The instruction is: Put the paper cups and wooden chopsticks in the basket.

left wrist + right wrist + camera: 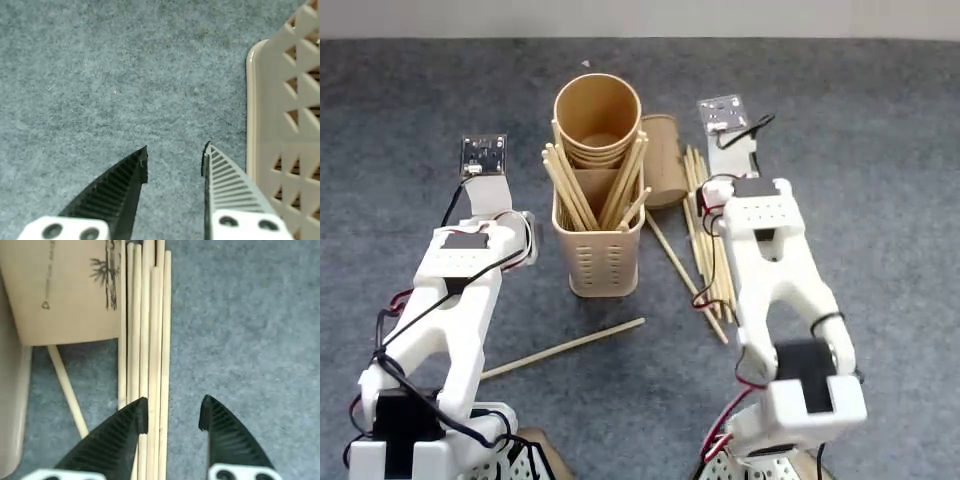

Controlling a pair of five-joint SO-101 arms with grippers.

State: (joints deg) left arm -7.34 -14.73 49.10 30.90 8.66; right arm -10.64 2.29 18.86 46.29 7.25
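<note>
A bundle of wooden chopsticks [147,330] is seen lying flat on the table, on the side of the basket [598,262] toward the table's right edge, next to a paper cup [70,290] tipped on its side. One more chopstick [565,348] lies loose nearer the front edge. The right hand [172,415] is held open over the bundle, one finger above the sticks and the other over bare table. The left hand [175,162] is likewise open and empty, at the basket's other side. The sticks are judged light, stiff and smooth, apt to roll or fan apart, so a few are best pinched across their width near mid-length. The cup is judged light and easily crushed, best taken gently at its rim.
</note>
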